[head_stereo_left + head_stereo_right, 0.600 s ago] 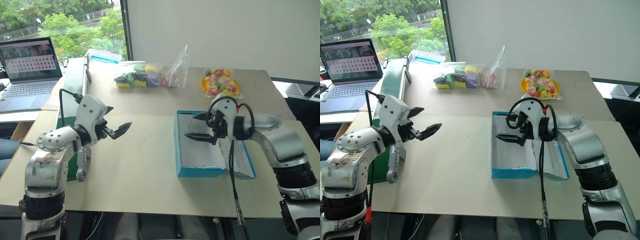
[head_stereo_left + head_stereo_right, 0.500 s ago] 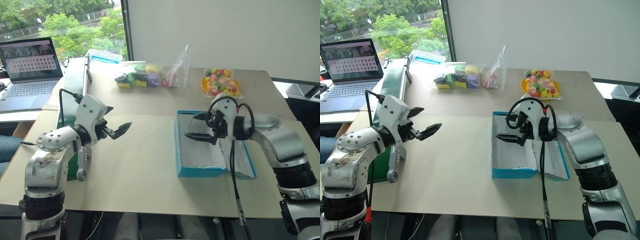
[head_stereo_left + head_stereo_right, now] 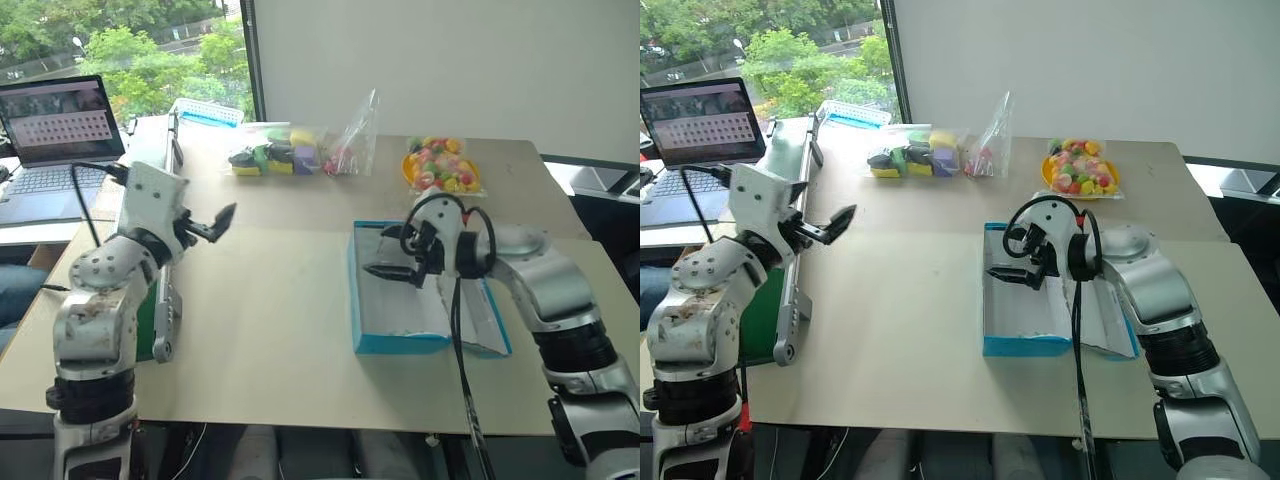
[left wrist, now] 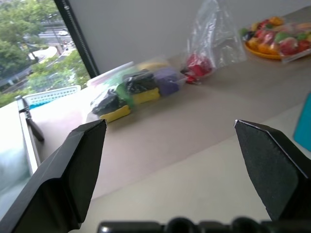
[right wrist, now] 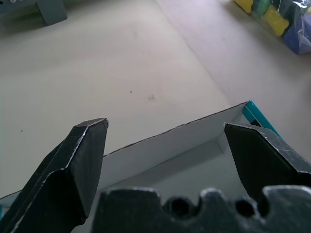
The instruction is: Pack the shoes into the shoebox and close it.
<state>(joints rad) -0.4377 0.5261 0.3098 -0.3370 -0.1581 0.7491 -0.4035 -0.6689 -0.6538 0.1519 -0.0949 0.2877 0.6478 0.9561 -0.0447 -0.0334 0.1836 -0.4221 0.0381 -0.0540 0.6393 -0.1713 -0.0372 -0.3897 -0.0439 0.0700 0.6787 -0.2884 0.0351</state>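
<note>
The table (image 3: 280,330) takes up most of the scene, with a green conveyor (image 3: 150,300) along its left edge and a laptop (image 3: 55,140) beyond that. The shoebox (image 3: 362,300) sits open on the right half of the table, white inside and empty as far as can be seen; its blue lid (image 3: 492,330) lies just beside it on the right. No shoes can be seen on the table, so packing has not begun.

The right gripper (image 3: 388,255) hangs over the far end of the box, its jaws spread wide and holding nothing. The left gripper (image 3: 218,220) is raised over the table's left side near the conveyor, also spread and empty.

The main risk, as I judge it, is the right arm's dangling cable (image 3: 458,330) — it trails across the box and lid and could snag or drag the light cardboard if the arm swings away. A low sweep could also knock the box wall.

Farther back lie a bag of sponges (image 3: 272,155), a smaller clear bag (image 3: 350,145) and a plate of sweets (image 3: 440,168) — well apart from the box, not in the way
</note>
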